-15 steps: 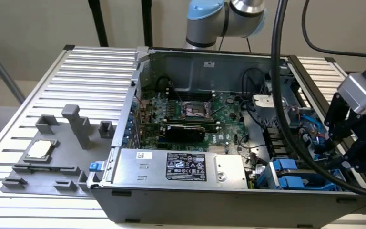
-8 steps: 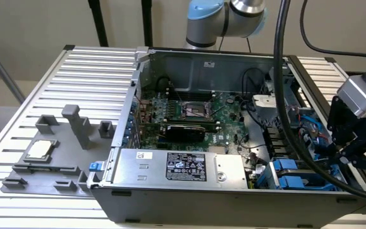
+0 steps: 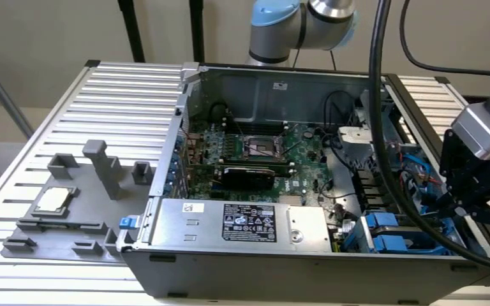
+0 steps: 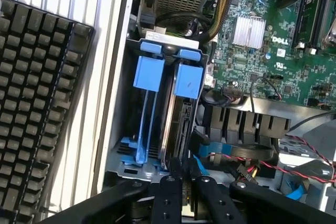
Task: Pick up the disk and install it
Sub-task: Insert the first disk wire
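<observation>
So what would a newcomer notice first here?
The open computer case with its green motherboard, on a slatted table. At the exterior view's right, the gripper hangs over the blue drive bay, where the disk stands on edge between blue rails.

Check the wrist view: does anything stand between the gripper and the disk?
Nothing visible does. The gripper is right at the edge of the disk, which stands on edge in the drive bay. The cables lie beside it, not between.
</observation>
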Robot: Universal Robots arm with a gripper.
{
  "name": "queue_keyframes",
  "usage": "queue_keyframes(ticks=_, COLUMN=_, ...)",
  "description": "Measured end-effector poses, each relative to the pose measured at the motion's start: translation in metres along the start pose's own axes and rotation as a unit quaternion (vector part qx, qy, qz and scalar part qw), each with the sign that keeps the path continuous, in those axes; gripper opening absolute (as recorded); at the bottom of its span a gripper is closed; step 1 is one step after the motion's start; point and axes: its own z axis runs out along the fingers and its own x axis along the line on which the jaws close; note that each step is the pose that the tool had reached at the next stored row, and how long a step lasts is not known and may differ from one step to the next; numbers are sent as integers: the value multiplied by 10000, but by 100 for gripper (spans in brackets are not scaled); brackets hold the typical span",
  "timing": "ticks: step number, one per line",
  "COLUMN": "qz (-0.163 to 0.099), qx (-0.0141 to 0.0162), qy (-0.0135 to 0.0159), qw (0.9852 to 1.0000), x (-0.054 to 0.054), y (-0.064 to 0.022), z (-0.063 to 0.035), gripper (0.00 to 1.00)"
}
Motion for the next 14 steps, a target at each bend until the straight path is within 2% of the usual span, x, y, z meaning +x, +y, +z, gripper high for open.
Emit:
queue_keyframes(ticks=2, qz=-10, qx=9, qy=0, qw=10000, x=-7, y=16, z=-1, gripper=0)
queue_keyframes(ticks=4, qz=-8, qx=8, qy=1, qw=10000, x=-20, y=68, z=-3, gripper=0)
queue_keyframes(ticks=10, qz=-2, qx=10, qy=1, qw=10000, x=-60, y=316, z=-3, gripper=0)
queue_keyframes(ticks=12, qz=43, qx=13, qy=1, qw=10000, x=-66, y=352, z=-3, gripper=0)
queue_keyframes(ticks=14, qz=177, qx=23, qy=3, qw=9998, x=-65, y=352, z=-1, gripper=0)
